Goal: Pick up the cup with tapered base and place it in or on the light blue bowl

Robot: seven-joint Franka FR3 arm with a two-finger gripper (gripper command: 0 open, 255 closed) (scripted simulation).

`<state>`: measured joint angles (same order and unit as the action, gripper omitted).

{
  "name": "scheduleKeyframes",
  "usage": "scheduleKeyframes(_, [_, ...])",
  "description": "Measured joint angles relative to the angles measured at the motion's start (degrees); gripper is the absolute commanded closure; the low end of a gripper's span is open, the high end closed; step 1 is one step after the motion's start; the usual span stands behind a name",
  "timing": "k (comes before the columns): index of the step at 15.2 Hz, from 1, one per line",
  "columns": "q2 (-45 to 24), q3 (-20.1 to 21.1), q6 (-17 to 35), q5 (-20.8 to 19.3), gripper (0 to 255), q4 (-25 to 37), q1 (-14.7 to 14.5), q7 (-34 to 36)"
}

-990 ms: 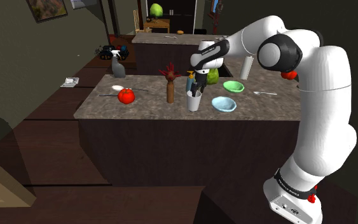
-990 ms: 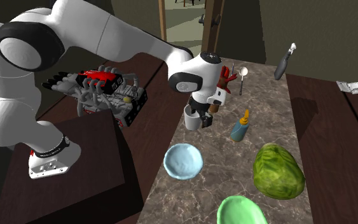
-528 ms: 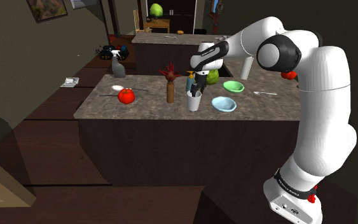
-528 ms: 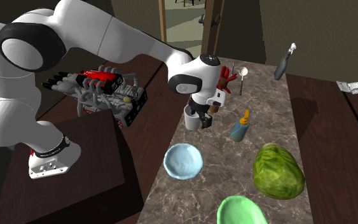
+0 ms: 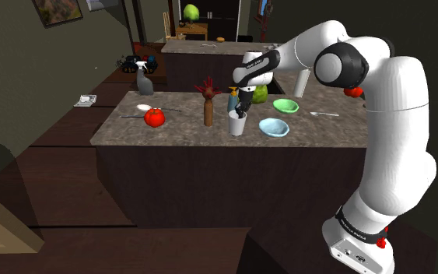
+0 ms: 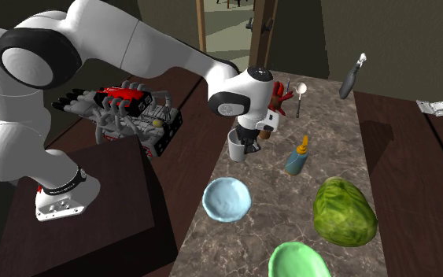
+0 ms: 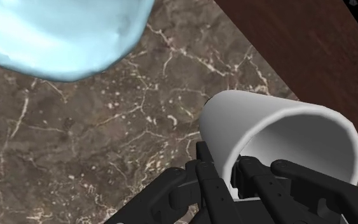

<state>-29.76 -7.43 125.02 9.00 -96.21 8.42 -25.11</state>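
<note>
A white cup [image 5: 238, 125] [image 6: 237, 148] that narrows toward its base stands upright on the marble counter [image 5: 178, 128], near its front edge. My gripper [image 5: 240, 112] [image 6: 248, 142] comes down onto its rim. In the wrist view the gripper [image 7: 225, 167] is shut on the cup's wall [image 7: 279, 137], one finger outside and one inside the rim. The light blue bowl [image 5: 274, 127] [image 6: 227, 198] [image 7: 56, 32] sits on the counter a short way from the cup, toward the shoulder view's right.
A green bowl [image 5: 285, 105] [image 6: 298, 261], a green melon [image 6: 343, 211] and a blue bottle [image 6: 296, 157] lie beyond the cup. A vase with a red flower [image 5: 208, 105] stands beside it. A red fruit [image 5: 155, 117] sits further along. The counter's edge [image 7: 279, 51] runs close by the cup.
The fingers have closed on the cup's wall. The arm has barely moved and the cup stands where it was.
</note>
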Motion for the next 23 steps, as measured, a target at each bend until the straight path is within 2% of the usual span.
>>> scheduleKeyframes(5, [0.52, -0.05, -0.60, -0.10, 255, -0.01, -0.02, 0.04])
scheduleKeyframes(23, [5.91, -0.66, -11.88, -1.43, 255, 5.97, -0.22, 1.43])
